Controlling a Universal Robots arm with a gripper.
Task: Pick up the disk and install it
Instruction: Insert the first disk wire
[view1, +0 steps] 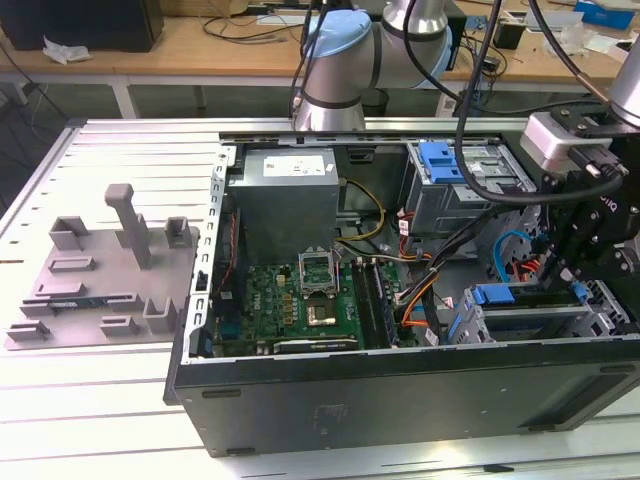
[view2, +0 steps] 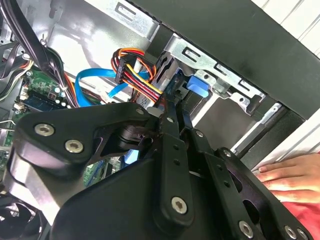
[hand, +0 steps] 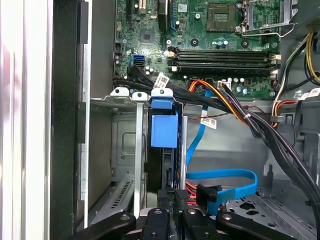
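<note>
Item list for you, operator, exterior view first.

- PC case (view1: 400, 395): open tower lying on its side on the slotted metal table (view1: 120, 400), motherboard (view1: 290, 300) facing up, grey power supply (view1: 288, 195) toward the back.
- Grey fixture tray (view1: 100, 275): on the table, right beside the case, toward the exterior view's left.
- Arm (view1: 345, 60): reaches over from behind the case; its black wrist assy sits above the drive cage at the exterior view's right.
- Gripper (view1: 578, 292): down inside the drive cage (view1: 545, 320). In the second wrist view the gripper (view2: 172, 107) has its two black fingers (view2: 170, 125) drawn close together on a thin blue-edged part. That is prob. the disk's carrier, but the drive body is hidden, so you can't confirm it fully.
- Disk (hand: 164, 127): in the first wrist view, standing edge-on in a cage slot, blue carrier tab outward, just beside the bare metal dividers (hand: 137, 150); gripper (hand: 172, 215) directly in line with it.
- Spare blue bracket (view1: 440, 160): on the upper bay at the back.
- Cabling: blue SATA cable (hand: 220, 182) looped beside the slot; orange/yellow/red power leads (view2: 132, 65) near the fingertips.
- A person's hand (view2: 292, 172): resting flat outside the case wall, in the second wrist view.
</note>
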